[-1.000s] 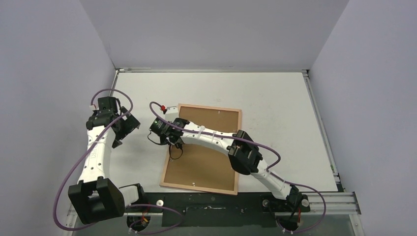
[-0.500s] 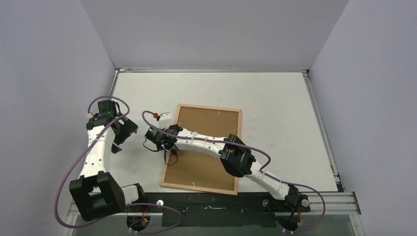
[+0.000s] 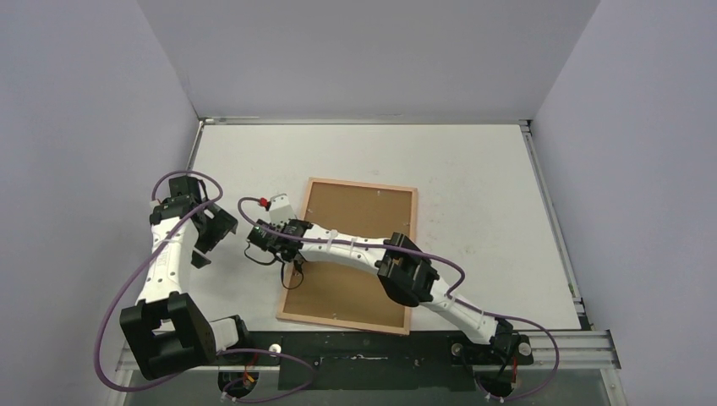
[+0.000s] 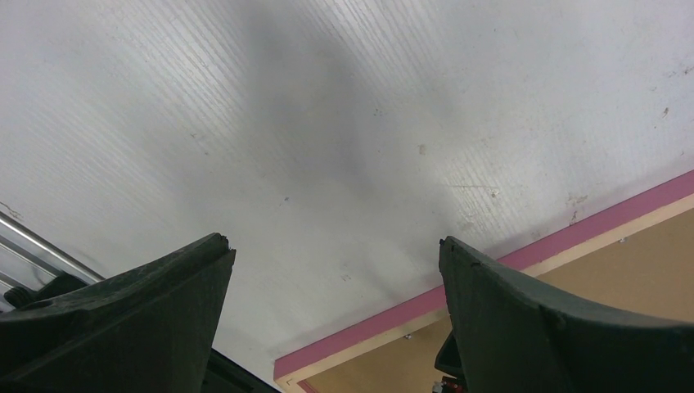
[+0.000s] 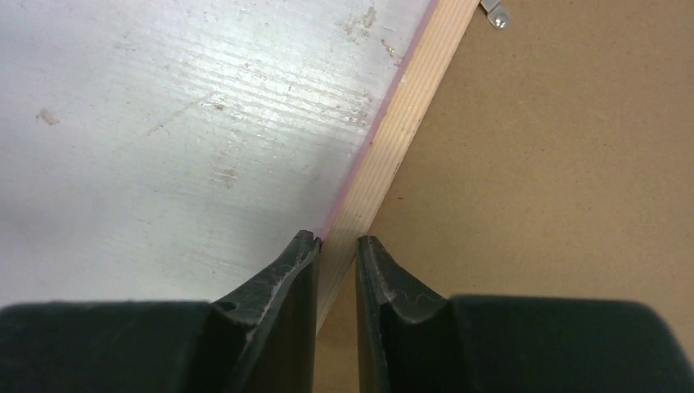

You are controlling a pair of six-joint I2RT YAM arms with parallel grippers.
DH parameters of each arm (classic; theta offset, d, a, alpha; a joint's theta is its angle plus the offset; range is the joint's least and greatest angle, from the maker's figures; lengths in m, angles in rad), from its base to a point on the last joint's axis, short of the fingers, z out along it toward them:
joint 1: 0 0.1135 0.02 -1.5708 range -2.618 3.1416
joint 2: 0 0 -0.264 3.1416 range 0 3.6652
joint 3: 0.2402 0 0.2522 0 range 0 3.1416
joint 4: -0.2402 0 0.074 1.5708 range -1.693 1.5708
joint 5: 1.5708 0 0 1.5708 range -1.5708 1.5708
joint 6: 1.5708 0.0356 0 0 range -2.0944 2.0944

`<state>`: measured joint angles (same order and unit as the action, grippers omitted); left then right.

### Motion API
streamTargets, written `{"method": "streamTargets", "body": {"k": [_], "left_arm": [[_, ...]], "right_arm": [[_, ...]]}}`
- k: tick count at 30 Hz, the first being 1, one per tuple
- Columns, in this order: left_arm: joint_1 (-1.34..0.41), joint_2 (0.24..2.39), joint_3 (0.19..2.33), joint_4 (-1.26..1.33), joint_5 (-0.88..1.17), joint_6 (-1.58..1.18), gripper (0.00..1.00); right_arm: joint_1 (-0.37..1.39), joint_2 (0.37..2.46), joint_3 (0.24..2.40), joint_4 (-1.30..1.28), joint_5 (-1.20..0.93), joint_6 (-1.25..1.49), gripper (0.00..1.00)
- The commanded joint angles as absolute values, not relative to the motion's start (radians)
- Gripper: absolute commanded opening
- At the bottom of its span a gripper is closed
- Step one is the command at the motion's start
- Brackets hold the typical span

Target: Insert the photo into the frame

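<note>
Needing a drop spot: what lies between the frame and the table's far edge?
Nothing; the table beyond the frame is bare, shown in the top view.

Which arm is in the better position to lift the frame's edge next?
Right. The right hand grips the frame on its left rail. The left hand hangs wide open above the table beside it, touching nothing.
</note>
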<state>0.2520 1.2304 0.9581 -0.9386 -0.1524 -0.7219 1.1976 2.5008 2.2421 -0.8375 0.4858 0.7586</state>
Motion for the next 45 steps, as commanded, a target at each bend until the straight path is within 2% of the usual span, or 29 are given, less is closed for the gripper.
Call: {"method": "streamTargets", "body": {"k": [1,12,23,25,28,31,45], "left_arm": [[0.262,1.235,0.954,-0.901,-0.134,-0.720,0.97],[0.259,1.259,0.942,-0.860,-0.069,-0.716,0.97],[0.260,1.268,0.939,-0.828,-0.025,-0.694,0.97],[0.260,1.270,0.938,-0.821,-0.014,-0.692,0.97],[0.260,1.272,0.932,-0.808,0.000,-0.691,0.97],[0.260,1.271,0.925,-0.799,0.000,-0.685,0.97],[0.259,1.269,0.887,-0.760,0.063,-0.677,0.97]], "right_arm": [[1.202,2.437,2.175,-0.818,0.561,0.638,0.13],[1.156,2.278,1.900,-0.643,0.420,0.481,0.14],[1.088,2.156,1.717,-0.581,0.308,0.424,0.14],[1.081,2.159,1.729,-0.607,0.308,0.450,0.17],[1.081,2.188,1.801,-0.700,0.338,0.525,0.30],[1.083,2.234,1.925,-0.829,0.380,0.611,0.38],[1.079,2.385,2.163,-1.025,0.387,0.762,0.35]]}}
